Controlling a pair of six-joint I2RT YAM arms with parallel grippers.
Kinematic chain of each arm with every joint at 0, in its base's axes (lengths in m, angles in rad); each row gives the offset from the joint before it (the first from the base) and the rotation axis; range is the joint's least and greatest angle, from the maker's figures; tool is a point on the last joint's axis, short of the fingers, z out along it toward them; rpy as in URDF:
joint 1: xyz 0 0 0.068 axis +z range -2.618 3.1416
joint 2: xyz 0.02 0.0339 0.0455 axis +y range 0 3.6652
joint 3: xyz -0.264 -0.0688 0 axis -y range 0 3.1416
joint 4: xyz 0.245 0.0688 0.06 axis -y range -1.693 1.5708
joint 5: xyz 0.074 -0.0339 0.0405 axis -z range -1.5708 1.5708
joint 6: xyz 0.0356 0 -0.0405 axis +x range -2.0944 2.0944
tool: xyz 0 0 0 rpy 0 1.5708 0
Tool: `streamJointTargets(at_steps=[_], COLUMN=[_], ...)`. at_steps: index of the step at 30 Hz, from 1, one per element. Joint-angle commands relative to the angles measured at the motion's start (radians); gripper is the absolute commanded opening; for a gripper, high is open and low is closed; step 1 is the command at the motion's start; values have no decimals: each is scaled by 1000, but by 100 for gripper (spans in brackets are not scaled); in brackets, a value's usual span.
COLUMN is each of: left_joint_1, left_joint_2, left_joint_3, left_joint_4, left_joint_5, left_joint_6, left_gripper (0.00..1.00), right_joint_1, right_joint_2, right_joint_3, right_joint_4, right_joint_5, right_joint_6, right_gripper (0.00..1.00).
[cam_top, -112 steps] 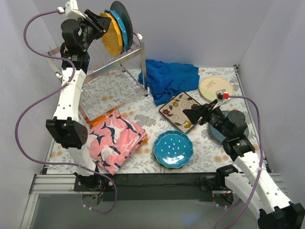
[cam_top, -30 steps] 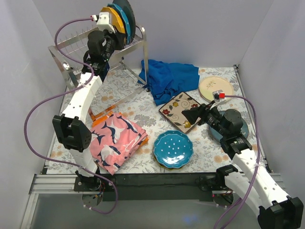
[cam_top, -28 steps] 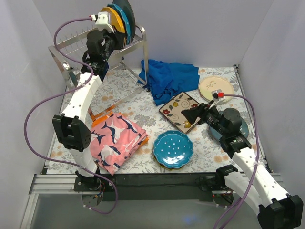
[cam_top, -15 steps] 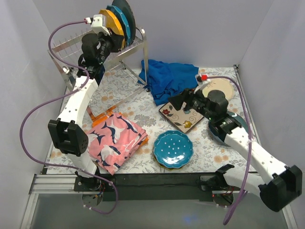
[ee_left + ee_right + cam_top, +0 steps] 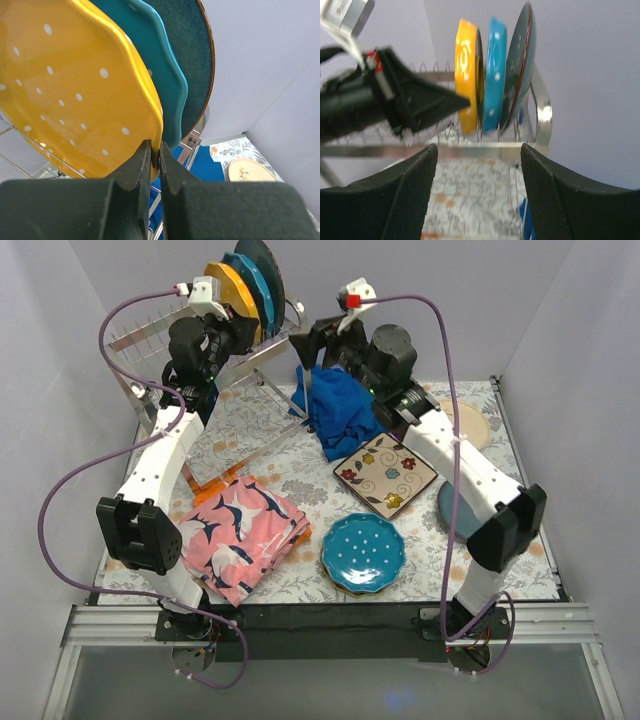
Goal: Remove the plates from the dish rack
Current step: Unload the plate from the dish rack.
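The dish rack (image 5: 170, 350) stands at the back left, with three plates upright at its right end: a yellow dotted one (image 5: 226, 295), a teal one (image 5: 248, 285) and a dark teal one (image 5: 268, 272). My left gripper (image 5: 238, 332) is shut on the lower rim of the yellow plate (image 5: 75, 85), its jaws (image 5: 155, 155) pinching the edge. My right gripper (image 5: 304, 342) hovers open beside the rack's right end, facing the same plates (image 5: 495, 75) with nothing between its fingers (image 5: 479, 150). On the table lie a square floral plate (image 5: 388, 473) and a teal dotted plate (image 5: 363, 552).
A crumpled blue cloth (image 5: 345, 405) lies right of the rack, under my right arm. A folded pink patterned cloth (image 5: 240, 530) sits at the front left. A cream plate (image 5: 472, 425) and a dark blue dish (image 5: 448, 510) lie partly hidden at the right. Walls close in behind.
My right arm has swung from the table's right side up to the rack's right end, staying open. The left gripper has closed on the yellow plate's rim.
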Motion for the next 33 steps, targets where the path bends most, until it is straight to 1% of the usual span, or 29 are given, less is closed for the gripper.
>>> streamJointTargets(at_steps=[1, 2, 4, 6, 9, 13, 17, 21, 22, 24, 27, 33], left_joint_1=[-4, -4, -6, -6, -6, -6, -6, -6, -7, -6, -7, -9], left_joint_2=[-135, -143, -158, -169, -178, -191, -200, -215, -217, -223, -226, -237], left_joint_3=[-54, -66, -74, -89, -106, -128, -143, -163, -166, -175, -174, -195], left_joint_4=[73, 76, 76, 84, 87, 99, 107, 118, 119, 124, 121, 139], left_joint_5=[28, 34, 39, 48, 46, 39, 49, 62, 63, 63, 68, 86], left_joint_6=[13, 10, 10, 10, 13, 24, 21, 7, 6, 6, 6, 3], left_gripper=[0, 0, 0, 0, 0, 0, 0, 0, 0, 0, 0, 0], right_joint_1=[5, 8, 26, 40, 54, 72, 77, 76, 77, 77, 77, 76], right_joint_2=[143, 199, 250, 313, 371, 411, 486, 523, 528, 542, 565, 577], right_joint_3=[258, 340, 413, 501, 557, 569, 632, 643, 645, 646, 675, 669], right_joint_4=[2, 2, 2, 5, 42, 137, 174, 225, 243, 264, 281, 315], right_joint_5=[11, 4, -9, -4, -7, -6, 16, 26, 63, 83, 73, 40], right_joint_6=[-88, -94, -108, -165, -169, -185, -196, -191, -191, -197, -200, -203], right_gripper=[72, 71, 70, 69, 68, 66, 65, 64, 64, 64, 64, 64])
